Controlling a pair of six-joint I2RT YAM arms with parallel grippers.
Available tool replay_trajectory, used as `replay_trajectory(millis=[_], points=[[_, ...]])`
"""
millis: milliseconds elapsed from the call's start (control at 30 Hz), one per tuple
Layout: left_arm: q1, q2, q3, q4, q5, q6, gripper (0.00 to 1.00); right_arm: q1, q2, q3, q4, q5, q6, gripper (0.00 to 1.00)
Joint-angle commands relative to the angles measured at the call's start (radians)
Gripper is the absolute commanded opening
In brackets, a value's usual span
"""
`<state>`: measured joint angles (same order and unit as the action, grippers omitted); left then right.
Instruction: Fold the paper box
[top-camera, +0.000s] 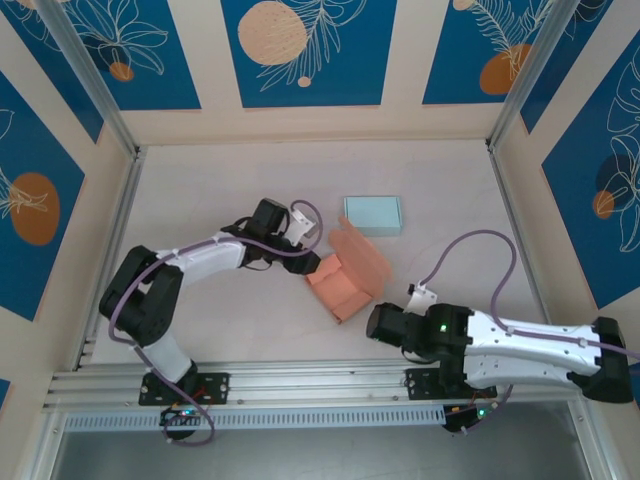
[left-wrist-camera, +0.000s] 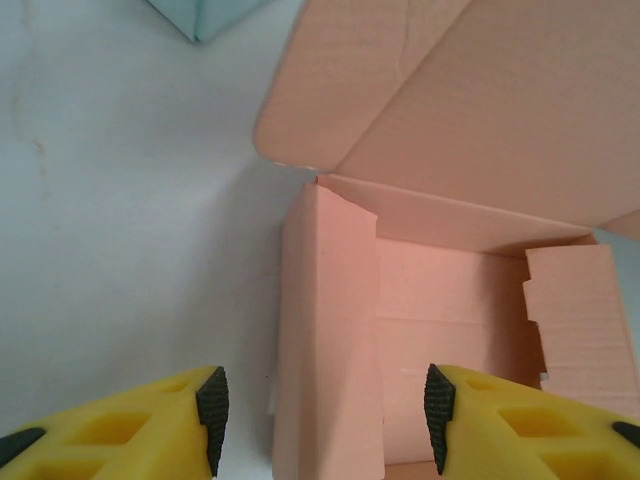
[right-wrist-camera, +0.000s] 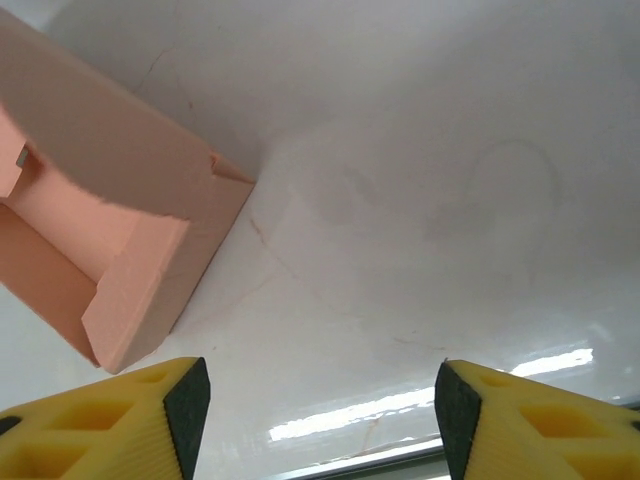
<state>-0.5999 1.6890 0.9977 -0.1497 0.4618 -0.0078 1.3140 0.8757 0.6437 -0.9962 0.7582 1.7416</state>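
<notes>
1. Pale tabletop (top-camera: 230, 180) seen from the top camera, walled by cream boards with blue panels (top-camera: 305, 50) that carry orange discs and white leaf outlines. The paper box (top-camera: 345, 275), salmon-coloured, lies on the table with its tray open upward and its lid flap (top-camera: 362, 252) raised and tilted back. A light blue box (top-camera: 372, 215), closed, sits just beyond the paper box and apart from it. The left arm (top-camera: 190, 260) reaches to the paper box's left side. The right arm (top-camera: 520, 345) ends near its near right corner.
2. On the left wrist camera, the left gripper (left-wrist-camera: 322, 405) stands spread. Its yellow fingers (left-wrist-camera: 110, 435) with black pads sit on either side of the paper box's upright left wall, with a gap at each pad, pinching nothing. Past that wall the tray holds just its own floor and a stepped side flap (left-wrist-camera: 585, 320), under the raised lid flap. A corner of the light blue box shows beyond the paper box.
3. On the right wrist camera, the right gripper (right-wrist-camera: 315, 400) is spread over the glossy tabletop and grips nothing. The paper box lies to its left and beyond, apart from the fingers, its open tray showing a folded-in side panel (right-wrist-camera: 140, 280).
</notes>
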Motion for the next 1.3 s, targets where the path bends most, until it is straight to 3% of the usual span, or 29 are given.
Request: replay_trajectory(millis=[0,333,600,767,867,1067,1267], points=[[-0.022,0.037,0.026,-0.023,-0.052,0.028,0.56,0.025,0.052,0.037,0.071,0.089,0.113,0.66],[-0.073,0.099,0.051,0.017,-0.249,0.003,0.41,-0.061,0.163,0.030,0.248,-0.002,-0.025,0.70],[-0.086,-0.002,-0.125,0.188,-0.444,-0.148,0.10,-0.144,0.203,0.032,0.311,-0.074,-0.127,0.70],[-0.096,-0.074,-0.248,0.301,-0.588,-0.301,0.09,-0.228,0.249,0.058,0.381,-0.153,-0.274,0.69],[-0.110,-0.073,-0.247,0.271,-0.634,-0.286,0.09,-0.311,0.331,0.145,0.373,-0.226,-0.431,0.69],[-0.127,-0.089,-0.243,0.194,-0.768,-0.282,0.09,-0.399,0.530,0.305,0.346,-0.264,-0.582,0.66],[-0.128,-0.090,-0.246,0.192,-0.767,-0.276,0.09,-0.456,0.696,0.410,0.382,-0.294,-0.665,0.59]])
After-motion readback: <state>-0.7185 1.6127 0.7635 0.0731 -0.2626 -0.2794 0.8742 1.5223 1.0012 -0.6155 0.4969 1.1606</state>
